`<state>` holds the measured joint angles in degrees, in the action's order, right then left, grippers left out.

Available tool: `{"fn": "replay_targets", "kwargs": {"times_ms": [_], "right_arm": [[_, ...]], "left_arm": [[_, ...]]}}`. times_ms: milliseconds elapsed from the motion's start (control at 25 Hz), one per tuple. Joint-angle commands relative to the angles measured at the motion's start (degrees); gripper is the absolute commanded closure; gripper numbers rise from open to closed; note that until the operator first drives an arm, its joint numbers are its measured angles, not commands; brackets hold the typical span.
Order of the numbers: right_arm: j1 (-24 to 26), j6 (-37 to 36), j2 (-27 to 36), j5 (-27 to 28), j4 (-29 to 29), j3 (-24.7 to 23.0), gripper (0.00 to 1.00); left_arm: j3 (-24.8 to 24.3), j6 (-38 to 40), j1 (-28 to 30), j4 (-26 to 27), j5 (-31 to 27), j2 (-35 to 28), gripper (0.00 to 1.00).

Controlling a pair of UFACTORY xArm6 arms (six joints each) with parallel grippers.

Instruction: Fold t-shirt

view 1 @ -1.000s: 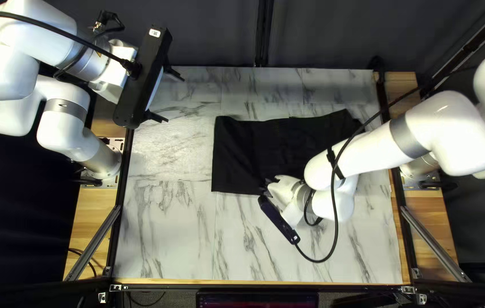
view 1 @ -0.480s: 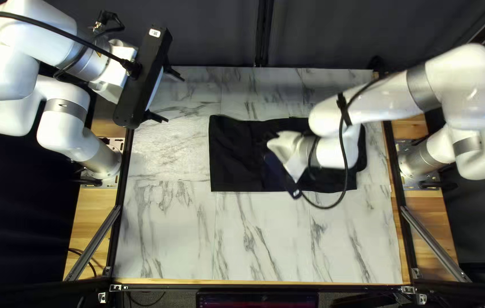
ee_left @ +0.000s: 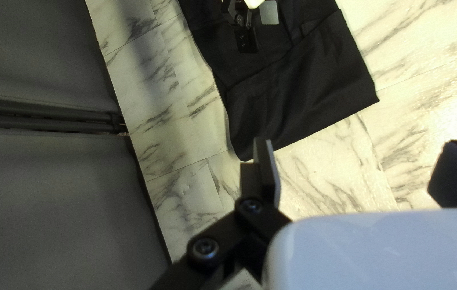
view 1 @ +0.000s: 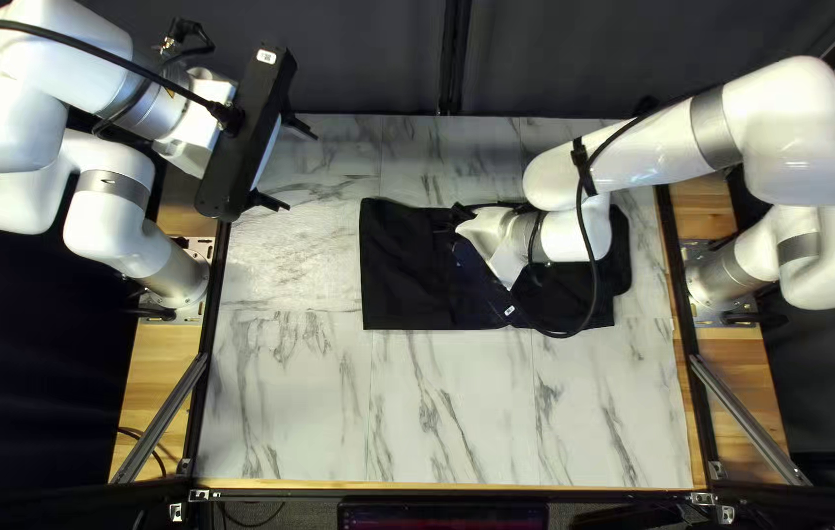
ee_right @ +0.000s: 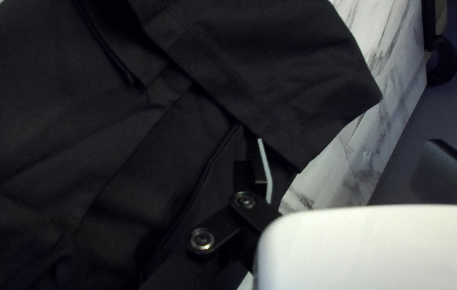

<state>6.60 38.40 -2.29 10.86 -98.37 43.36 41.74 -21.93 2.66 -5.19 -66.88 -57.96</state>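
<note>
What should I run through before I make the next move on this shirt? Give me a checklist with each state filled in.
1. Right pincer open, ready for a grasp: ok, its fingers stand wide apart.
2. Cloth held between both fingers of the right pincer: not ok, nothing is gripped yet.
3. Left pincer open and clear of the shirt: ok, it is off to the shirt's side.
4. Shirt's visible edges inside the table: ok.
5. Shirt smooth: not ok, creases show.
6. Right arm's cable free of the cloth: cannot tell, it loops over the shirt and contact is unclear.
</note>
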Motion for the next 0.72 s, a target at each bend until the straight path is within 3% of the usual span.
{"fn": "replay_targets", "kwargs": {"times_ms": [40, 400, 440, 480, 520, 560, 640, 680, 720], "right_arm": [[-4.6, -5.1, 1.2, 5.9, 19.2, 1.2, 0.00], [-4.8, -4.0, 1.3, 6.4, 18.6, 1.1, 0.00], [-3.6, -9.6, 0.3, 4.5, 23.2, 1.8, 0.00], [-2.8, -18.0, -1.2, 3.0, 31.9, 3.1, 0.00], [-2.6, -18.6, -2.2, 2.2, 34.4, 4.0, 0.00], [-2.6, -16.0, -3.5, 1.1, 36.7, 5.1, 0.00], [-2.1, -4.0, -4.5, -0.8, 32.9, 5.4, 0.00], [-1.5, 8.7, -5.4, -2.6, 26.6, 6.1, 0.00], [-1.4, 15.8, -6.0, -3.4, 22.6, 6.7, 0.00]], "left_arm": [[0.0, 0.0, 0.0, 0.0, 0.0, 0.0, 0.00], [0.0, 0.0, 0.0, 0.0, 0.0, 0.0, 0.00], [0.0, 0.0, 0.0, 0.0, 0.0, 0.0, 0.00], [0.0, 0.0, 0.0, 0.0, 0.0, 0.0, 0.00], [0.0, 0.0, 0.0, 0.0, 0.0, 0.0, 0.00], [0.0, 0.0, 0.0, 0.0, 0.0, 0.0, 0.00], [0.0, 0.0, 0.0, 0.0, 0.0, 0.0, 0.00], [0.0, 0.0, 0.0, 0.0, 0.0, 0.0, 0.00], [0.0, 0.0, 0.0, 0.0, 0.0, 0.0, 0.00]]}}
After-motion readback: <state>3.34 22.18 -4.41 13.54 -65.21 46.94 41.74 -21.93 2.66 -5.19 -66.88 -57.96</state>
